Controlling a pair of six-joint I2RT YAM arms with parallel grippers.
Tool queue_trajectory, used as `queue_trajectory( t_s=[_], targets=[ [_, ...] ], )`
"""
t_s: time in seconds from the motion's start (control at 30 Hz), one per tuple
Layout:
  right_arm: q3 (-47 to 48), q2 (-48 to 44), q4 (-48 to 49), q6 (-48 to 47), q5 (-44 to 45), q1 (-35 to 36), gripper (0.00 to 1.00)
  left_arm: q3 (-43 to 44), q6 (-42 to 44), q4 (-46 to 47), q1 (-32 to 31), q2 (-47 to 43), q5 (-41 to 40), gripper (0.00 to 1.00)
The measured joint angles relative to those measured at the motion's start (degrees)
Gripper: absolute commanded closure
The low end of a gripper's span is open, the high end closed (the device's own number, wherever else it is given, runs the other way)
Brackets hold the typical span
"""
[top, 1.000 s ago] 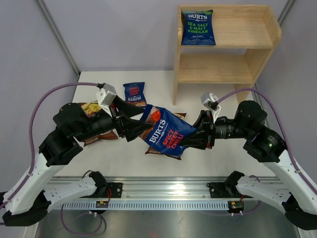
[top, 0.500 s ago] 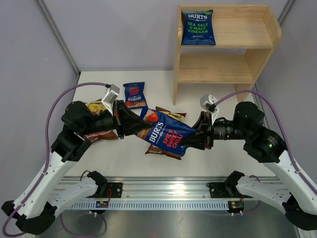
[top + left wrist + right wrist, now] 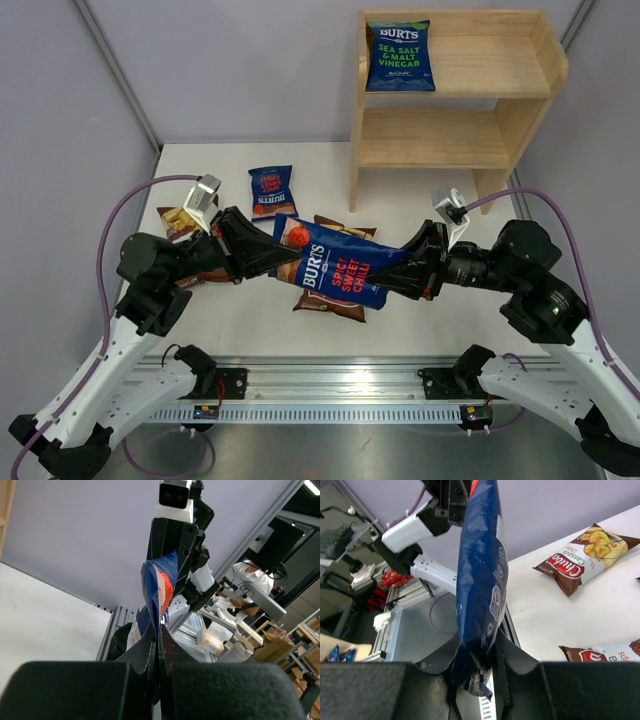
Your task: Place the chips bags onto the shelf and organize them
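Spicy Chilli bag point(image 3: 335, 272) glossy blue film; shelf point(image 3: 430, 140) pale bare wood, smooth; table point(image 3: 240, 310) matt white; rail point(image 3: 330, 385) brushed metal.

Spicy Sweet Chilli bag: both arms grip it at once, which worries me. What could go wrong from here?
The left gripper and right gripper pinch opposite ends of the Spicy Sweet Chilli bag; pulling apart could tear it. The left gripper holds only a thin edge, so it may slip.

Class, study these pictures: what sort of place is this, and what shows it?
Probably a robotics lab: a left arm and right arm bolted to a metal rail at a white table, both holding a chips bag near a wooden shelf, with a person beyond.
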Motion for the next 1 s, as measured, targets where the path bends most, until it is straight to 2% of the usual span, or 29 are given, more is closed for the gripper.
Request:
queue_trajectory(
  t_s=[0.2,0.33,0.37,0.4,0.47,0.5,0.53,0.57,0.73,0.83,1.0],
  targets=[
    [-4.2,-2.7,6.8,6.3,4.7,0.0,0.87,-5.3,-3.1,3.4,0.1,-4.0,-4.3,1.0],
    [-5.4,-3.0,9.1,9.3,6.5,0.0,0.91,-5.8,-3.5,3.6,0.1,-4.2,-6.3,1.0],
    [-5.4,-3.0,9.4,9.6,6.8,0.0,0.92,-5.8,-3.4,3.3,0.1,-4.2,-6.9,0.95],
    [-5.4,-2.9,9.7,9.9,7.1,0.0,0.96,-5.7,-3.1,3.0,0.1,-4.2,-7.5,0.67],
    [-5.4,-2.8,9.6,10.1,7.5,0.0,0.98,-4.8,-1.6,0.5,0.7,-4.2,-10.6,0.56],
    [-5.3,-2.6,9.5,10.0,8.1,0.0,0.98,-3.8,-0.7,-1.5,1.1,-4.3,-13.0,0.44],
    [-4.8,-2.3,8.9,9.9,8.7,0.0,0.98,-2.5,0.4,-3.9,1.6,-4.3,-15.3,0.15],
    [-4.3,-1.8,8.3,9.7,9.3,0.0,0.99,-1.1,1.6,-6.4,1.7,-4.3,-18.1,0.01],
    [-0.5,2.2,5.4,8.8,15.2,-0.2,1.0,9.5,6.1,-22.0,1.7,-4.9,-36.8,0.01],
    [4.0,6.1,3.1,8.8,20.2,-1.1,1.0,12.3,9.4,-29.2,1.8,-6.6,-47.1,0.01],
    [17.7,14.8,0.4,10.0,27.7,-6.1,1.0,10.1,14.0,-37.4,1.8,-7.1,-53.3,0.01]
  ],
)
